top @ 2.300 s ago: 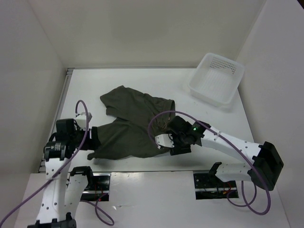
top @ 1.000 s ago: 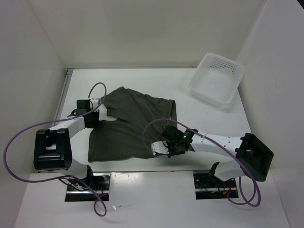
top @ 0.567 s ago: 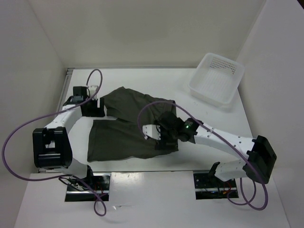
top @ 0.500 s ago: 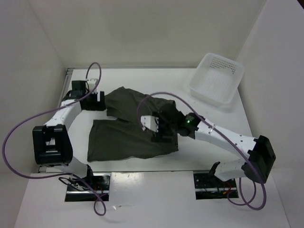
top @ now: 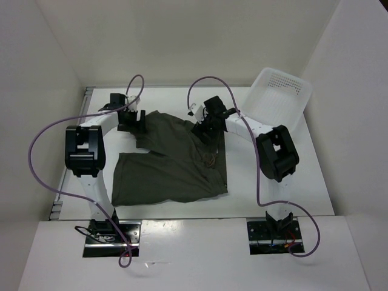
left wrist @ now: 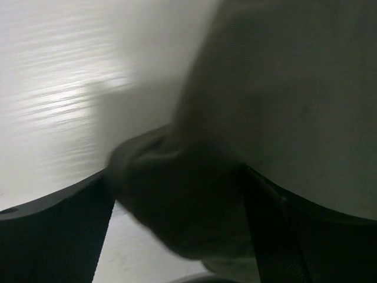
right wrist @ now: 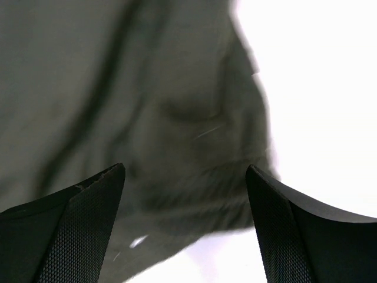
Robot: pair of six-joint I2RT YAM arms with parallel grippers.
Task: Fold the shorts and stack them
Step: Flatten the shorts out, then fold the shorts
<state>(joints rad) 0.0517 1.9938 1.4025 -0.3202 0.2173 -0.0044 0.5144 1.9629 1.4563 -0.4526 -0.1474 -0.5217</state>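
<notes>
Shorts (top: pixel 173 163): lie on counter (top: pixel 273 176), left of centre | Left end effector (top: pixel 134 124), right end effector (top: pixel 205 128): both spread over far edge | Technique: pinch the 2 far corners together, lift evenly.

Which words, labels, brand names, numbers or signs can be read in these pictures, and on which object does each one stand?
None: no text can be read in any view.
Dark olive-green shorts: no label or print shows; both wrist views of the fabric are blurred.
White perforated basket: no marking visible.
</notes>
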